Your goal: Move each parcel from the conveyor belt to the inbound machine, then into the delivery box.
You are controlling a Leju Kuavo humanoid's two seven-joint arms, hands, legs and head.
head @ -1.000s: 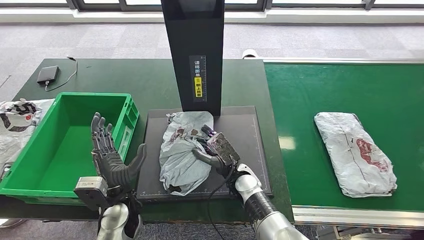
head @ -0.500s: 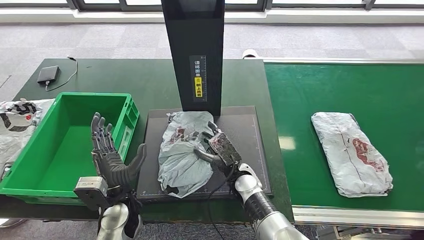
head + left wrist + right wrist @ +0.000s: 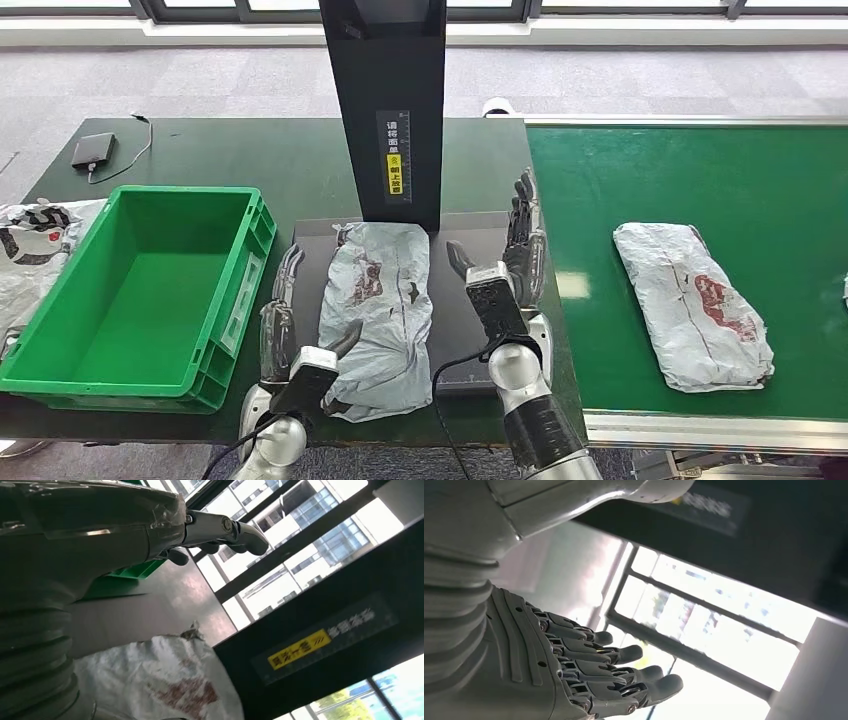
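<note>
Crumpled grey plastic parcel w/ a red print (image 3: 378, 305) lies flat on the black scan plate of the inbound machine (image 3: 468, 330), right under its black upright column (image 3: 385, 100). Left robot hand (image 3: 290, 335) sits at the parcel's near-left edge, fingers spread, holding nothing; whether it touches the bag, can't tell. Right robot hand (image 3: 510, 265) is raised beside the plate's right edge, fingers straight and apart, holding nothing.

Next, by my read: left robot hand takes the parcel to the green plastic delivery box (image 3: 60, 345) at the counter's left end. Best to grip a bunched fold near the left edge (thin film slips and sags), lift it above the box wall before crossing, and keep the right robot hand off the plate. A second grey parcel (image 3: 692, 305) waits on the green conveyor belt (image 3: 640, 180).
</note>
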